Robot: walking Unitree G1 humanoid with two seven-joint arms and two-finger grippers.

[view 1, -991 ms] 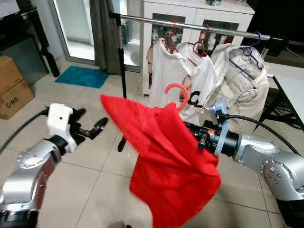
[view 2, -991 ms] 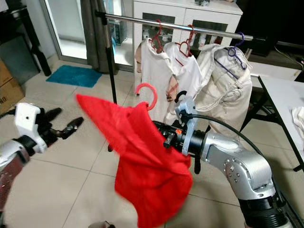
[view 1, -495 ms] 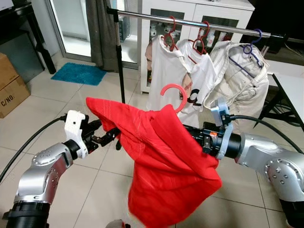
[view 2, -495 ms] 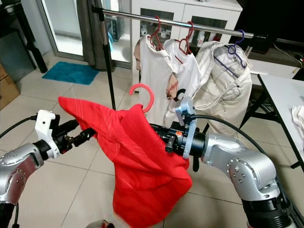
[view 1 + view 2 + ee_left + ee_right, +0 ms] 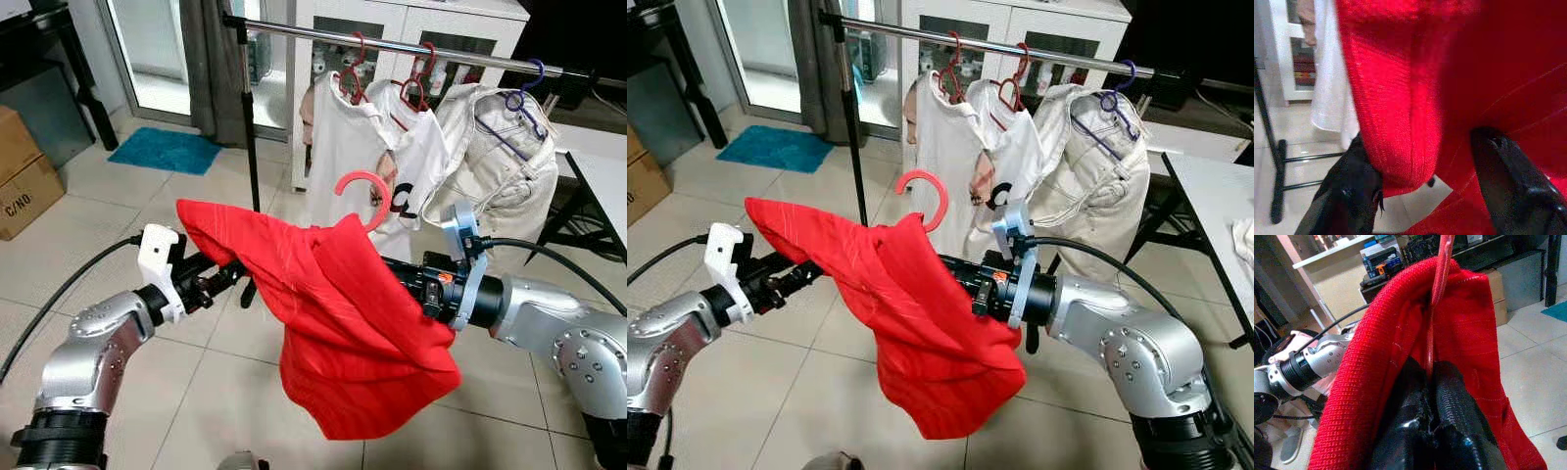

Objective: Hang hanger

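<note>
A red garment [image 5: 343,323] hangs on a pink hanger whose hook [image 5: 364,186] sticks up at its top. My right gripper [image 5: 1431,374] is shut on the hanger's thin stem inside the neck of the cloth. My left gripper [image 5: 1425,147] is open at the garment's left shoulder edge, with a fold of red fabric between its spread fingers [image 5: 1352,191]. The silver clothes rail [image 5: 392,41] runs across behind and above the hanger. The hook is below the rail and in front of it, apart from it.
Two white shirts [image 5: 353,147] and a beige jacket [image 5: 500,166] hang on the rail. The black rack pole [image 5: 250,137] stands at its left end. A cardboard box [image 5: 24,186] and a blue mat [image 5: 165,152] lie at left, a white table [image 5: 602,176] at right.
My left gripper has moved right, from open air to the garment's left edge, with fabric now between its fingers. The cloth's lower hem has swung. My right gripper still holds the hanger.
</note>
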